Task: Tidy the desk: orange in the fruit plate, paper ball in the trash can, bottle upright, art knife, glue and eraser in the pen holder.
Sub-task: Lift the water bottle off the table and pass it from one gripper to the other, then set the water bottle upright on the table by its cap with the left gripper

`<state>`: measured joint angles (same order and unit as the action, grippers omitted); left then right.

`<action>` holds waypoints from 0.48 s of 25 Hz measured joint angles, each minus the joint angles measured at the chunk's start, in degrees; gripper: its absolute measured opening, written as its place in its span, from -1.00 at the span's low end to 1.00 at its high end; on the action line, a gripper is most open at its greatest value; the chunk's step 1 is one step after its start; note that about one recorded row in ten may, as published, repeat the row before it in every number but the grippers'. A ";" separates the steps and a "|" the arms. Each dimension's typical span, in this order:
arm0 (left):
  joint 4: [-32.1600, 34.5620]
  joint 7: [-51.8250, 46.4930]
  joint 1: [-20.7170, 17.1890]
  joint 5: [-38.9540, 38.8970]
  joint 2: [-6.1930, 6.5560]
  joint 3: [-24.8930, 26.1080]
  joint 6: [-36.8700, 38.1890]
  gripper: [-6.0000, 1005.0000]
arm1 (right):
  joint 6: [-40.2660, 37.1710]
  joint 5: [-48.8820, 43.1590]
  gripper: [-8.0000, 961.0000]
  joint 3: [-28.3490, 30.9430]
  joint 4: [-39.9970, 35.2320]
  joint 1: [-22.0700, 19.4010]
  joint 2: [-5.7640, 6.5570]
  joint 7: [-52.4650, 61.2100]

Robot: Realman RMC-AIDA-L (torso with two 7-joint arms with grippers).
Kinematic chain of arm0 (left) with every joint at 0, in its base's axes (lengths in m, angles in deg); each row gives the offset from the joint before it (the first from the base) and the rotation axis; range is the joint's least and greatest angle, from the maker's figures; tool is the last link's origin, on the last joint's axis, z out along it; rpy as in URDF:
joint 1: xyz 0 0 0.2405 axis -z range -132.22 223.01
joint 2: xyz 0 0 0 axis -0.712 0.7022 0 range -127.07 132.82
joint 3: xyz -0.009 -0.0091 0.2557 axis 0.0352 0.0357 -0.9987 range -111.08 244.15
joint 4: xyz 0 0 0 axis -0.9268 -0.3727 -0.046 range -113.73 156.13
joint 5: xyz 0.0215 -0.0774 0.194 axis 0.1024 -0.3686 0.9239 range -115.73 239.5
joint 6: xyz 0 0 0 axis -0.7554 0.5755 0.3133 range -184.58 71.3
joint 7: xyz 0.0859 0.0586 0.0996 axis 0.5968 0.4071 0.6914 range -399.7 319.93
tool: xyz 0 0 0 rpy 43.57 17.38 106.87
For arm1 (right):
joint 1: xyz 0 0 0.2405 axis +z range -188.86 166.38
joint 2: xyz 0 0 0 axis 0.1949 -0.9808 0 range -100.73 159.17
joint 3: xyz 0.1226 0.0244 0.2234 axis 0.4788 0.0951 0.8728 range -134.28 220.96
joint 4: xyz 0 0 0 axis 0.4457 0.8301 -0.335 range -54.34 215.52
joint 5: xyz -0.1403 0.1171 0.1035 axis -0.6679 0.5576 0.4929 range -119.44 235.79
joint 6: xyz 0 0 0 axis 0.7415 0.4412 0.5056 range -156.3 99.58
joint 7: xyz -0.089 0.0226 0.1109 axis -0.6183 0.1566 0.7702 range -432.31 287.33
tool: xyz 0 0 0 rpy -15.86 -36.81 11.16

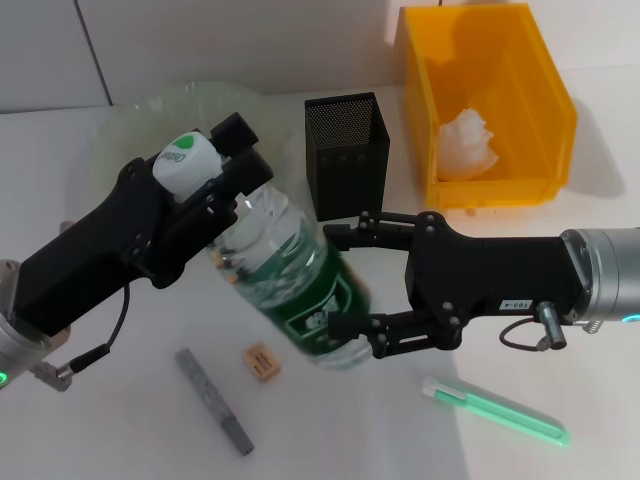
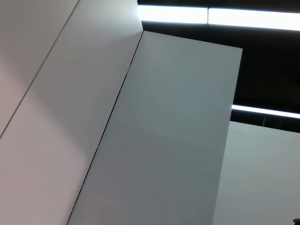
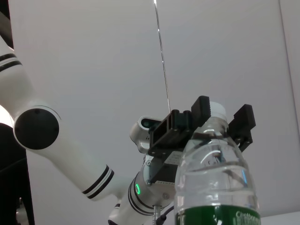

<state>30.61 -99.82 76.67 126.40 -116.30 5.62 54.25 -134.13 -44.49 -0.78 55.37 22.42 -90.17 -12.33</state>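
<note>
Clear plastic bottle [image 1: 285, 275] held off the surface [image 1: 120, 440] between both claws, long axis tilted: cap end up toward the robot's left and the far side, base end down toward the right and the near side. Left claw [image 1: 215, 165] clamped around the cap and neck; same grip visible in the right wrist view, black fingers [image 3: 202, 108] flanking the white cap of the bottle [image 3: 216, 178]. Right claw [image 1: 345, 280] spread wide around the lower labelled body, one finger on the far side by the pen holder [image 1: 346, 150], one on the near side over the label; contact with the plastic not clear enough to call a grasp, so reads as open. Key relation: labelled body sits between the right claw's fingers, neck sits in the left claw, so the axis runs from one claw to the other. Probably mid-uprighting; next move likely needs the base swung under the cap before set-down. Risk: pen holder just beyond the bottle, eraser [image 1: 260, 361] and grey knife-like stick [image 1: 213, 400] on the surface just below. Paper ball [image 1: 468, 143] already in the trash can [image 1: 540, 90]. Fruit plate [image 1: 130, 115] behind the left arm.
</note>
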 joint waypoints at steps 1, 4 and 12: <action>0.00 0.10 -0.07 0.01 0.00 0.01 0.44 -0.13 | 0.00 0.00 0.65 0.00 0.00 -0.06 0.01 0.06; 0.00 0.35 -0.14 0.07 0.00 0.01 0.64 -0.13 | -0.02 -0.01 0.69 0.00 -0.01 -0.18 0.02 0.10; 1.35 4.38 -0.95 1.08 0.21 -0.03 -0.56 -0.13 | -1.66 0.14 0.72 1.68 -6.58 -6.50 0.62 1.59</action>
<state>31.96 -95.44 75.72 127.48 -116.09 5.59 53.68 -135.79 -44.35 0.89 48.79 15.92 -89.56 -10.74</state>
